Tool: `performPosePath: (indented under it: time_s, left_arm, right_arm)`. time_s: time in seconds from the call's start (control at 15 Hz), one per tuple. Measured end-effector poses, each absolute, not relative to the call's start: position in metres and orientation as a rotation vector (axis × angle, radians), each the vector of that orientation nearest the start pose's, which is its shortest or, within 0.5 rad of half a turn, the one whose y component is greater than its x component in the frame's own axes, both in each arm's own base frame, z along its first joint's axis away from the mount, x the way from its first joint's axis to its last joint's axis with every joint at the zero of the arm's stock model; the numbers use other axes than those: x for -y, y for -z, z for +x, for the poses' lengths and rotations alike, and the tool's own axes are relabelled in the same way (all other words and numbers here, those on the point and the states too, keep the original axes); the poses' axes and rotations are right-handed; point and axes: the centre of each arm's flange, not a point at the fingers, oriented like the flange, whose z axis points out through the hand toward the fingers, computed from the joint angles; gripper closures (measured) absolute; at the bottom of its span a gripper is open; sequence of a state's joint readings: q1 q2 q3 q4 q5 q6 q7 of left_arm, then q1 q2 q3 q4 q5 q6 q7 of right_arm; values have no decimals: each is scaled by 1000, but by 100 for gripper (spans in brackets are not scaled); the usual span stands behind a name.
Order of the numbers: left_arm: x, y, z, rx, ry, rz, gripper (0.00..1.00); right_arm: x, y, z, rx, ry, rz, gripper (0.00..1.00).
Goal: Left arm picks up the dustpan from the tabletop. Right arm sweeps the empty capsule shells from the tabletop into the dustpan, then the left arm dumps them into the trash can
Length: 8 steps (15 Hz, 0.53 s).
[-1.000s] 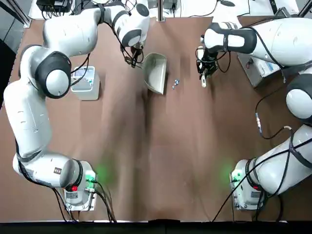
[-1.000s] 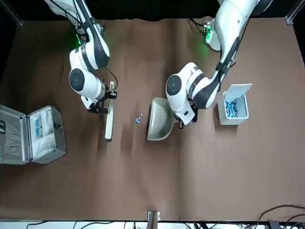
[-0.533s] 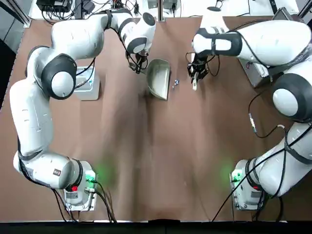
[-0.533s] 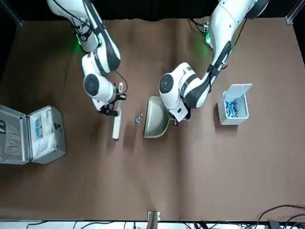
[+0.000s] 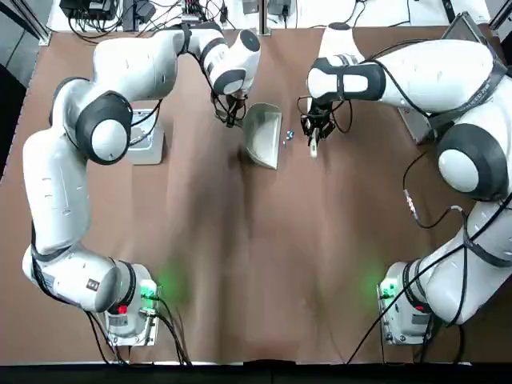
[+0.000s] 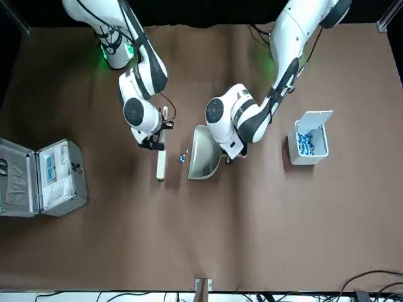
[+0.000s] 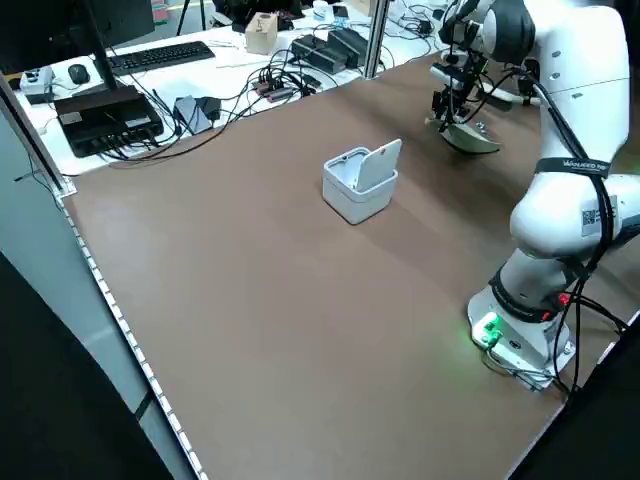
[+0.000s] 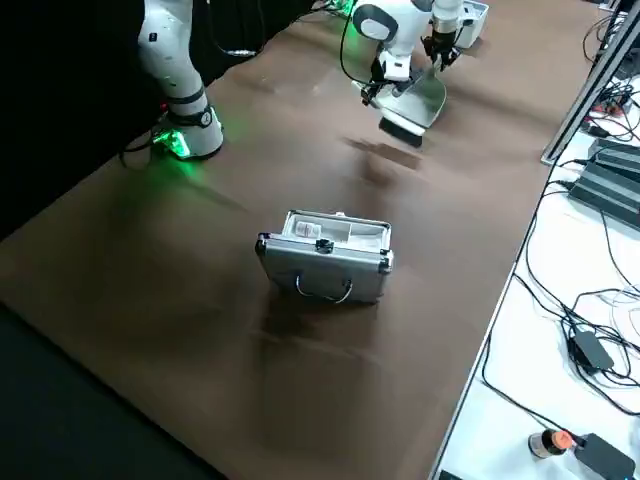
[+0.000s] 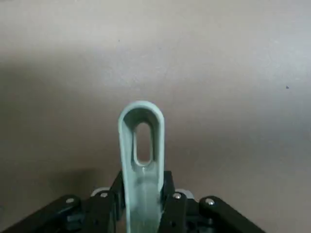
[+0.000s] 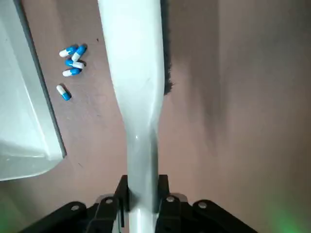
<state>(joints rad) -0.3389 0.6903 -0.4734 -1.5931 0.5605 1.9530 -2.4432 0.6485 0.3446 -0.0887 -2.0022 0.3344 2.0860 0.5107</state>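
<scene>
The pale dustpan rests on the brown tabletop with its mouth facing the capsule shells. My left gripper is shut on its looped handle. Several blue-and-white capsule shells lie in a small cluster just off the dustpan's lip, also seen as capsule shells from the right wrist. My right gripper is shut on a white brush, held just beyond the shells from the dustpan. The grey trash can stands lid-up, with blue-and-white capsules inside.
An open silver metal case lies on the table on my right arm's side. Both arm bases glow green at the table's near edge. Cables and equipment crowd the bench beyond the far edge.
The left arm slid the dustpan a little toward the capsule shells. The right arm brought the brush in from the far side, so both now flank the cluster closely.
</scene>
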Motion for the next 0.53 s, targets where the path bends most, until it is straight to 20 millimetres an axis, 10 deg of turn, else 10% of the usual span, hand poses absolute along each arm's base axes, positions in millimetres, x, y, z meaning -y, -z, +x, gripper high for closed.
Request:
performPosePath:
  time_s: [0.53]
  left_arm:
    - [436, -237, 515, 1896, 319, -2197, 67]
  right_arm:
    - [-320, -242, 476, -161, -477, -2991, 73]
